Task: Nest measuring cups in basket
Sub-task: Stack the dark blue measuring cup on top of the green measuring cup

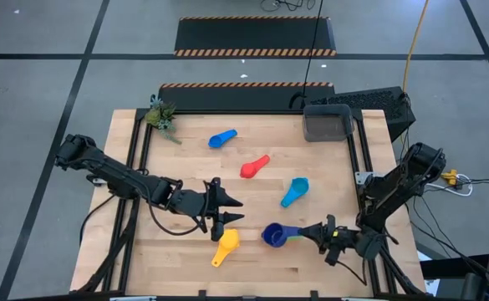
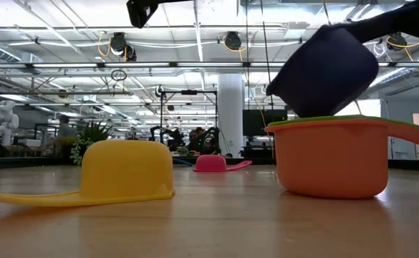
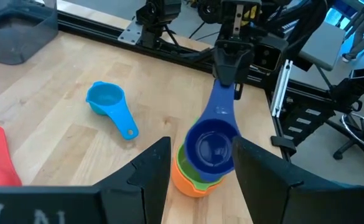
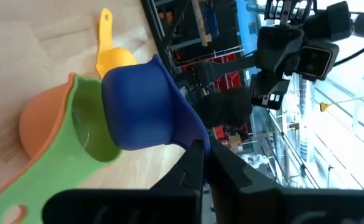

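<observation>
High view: seven cups on the counter [image 1: 127,251] — blue [image 1: 221,139], red [image 1: 253,167], light blue [image 1: 295,191] and yellow [image 1: 225,247] lying singly, the navy cup [image 1: 272,235] over the stack; one basket [image 1: 328,123] at the far right corner, nothing visible in it. Low view: navy cup tilted just above the green cup [image 2: 338,120] nested in the orange cup [image 2: 331,163]. Wrist views: right pincer [image 3: 226,73] clamped on the navy cup's handle; left pincer [image 1: 227,211] fingers apart, holding nothing, near the yellow cup.
</observation>
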`<state>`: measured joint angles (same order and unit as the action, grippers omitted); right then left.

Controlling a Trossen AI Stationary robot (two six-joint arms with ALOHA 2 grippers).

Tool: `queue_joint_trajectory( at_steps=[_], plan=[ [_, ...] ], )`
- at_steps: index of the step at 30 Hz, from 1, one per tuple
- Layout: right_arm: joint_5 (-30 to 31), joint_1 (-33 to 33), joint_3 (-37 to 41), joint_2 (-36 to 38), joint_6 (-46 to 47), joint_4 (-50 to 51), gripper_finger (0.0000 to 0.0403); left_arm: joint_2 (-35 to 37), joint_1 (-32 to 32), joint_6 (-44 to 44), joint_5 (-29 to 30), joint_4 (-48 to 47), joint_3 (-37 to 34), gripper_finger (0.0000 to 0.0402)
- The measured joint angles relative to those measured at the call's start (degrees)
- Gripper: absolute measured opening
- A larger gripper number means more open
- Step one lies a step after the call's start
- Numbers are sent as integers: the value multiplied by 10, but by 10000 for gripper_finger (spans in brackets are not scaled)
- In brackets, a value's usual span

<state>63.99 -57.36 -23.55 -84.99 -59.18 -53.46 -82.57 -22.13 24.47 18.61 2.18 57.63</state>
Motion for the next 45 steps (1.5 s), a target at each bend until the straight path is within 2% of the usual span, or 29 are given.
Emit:
queue_joint_trajectory(
  at_steps=[4,15,24,28,38,45],
  plan=[
    [-29,10,0,0,3,1,0,0,0,-1,0,2,0,175],
    [-41,29,0,0,75,66,3,0,0,-2,0,6,0,175],
    [-42,31,0,0,101,71,12,0,0,-3,0,6,0,175],
    [-42,31,0,0,118,71,39,0,0,-3,0,6,0,175],
    [-43,29,1,0,157,70,143,0,0,-3,0,6,0,175],
    [-91,29,34,1,267,70,155,0,0,0,0,5,0,175]
  ],
)
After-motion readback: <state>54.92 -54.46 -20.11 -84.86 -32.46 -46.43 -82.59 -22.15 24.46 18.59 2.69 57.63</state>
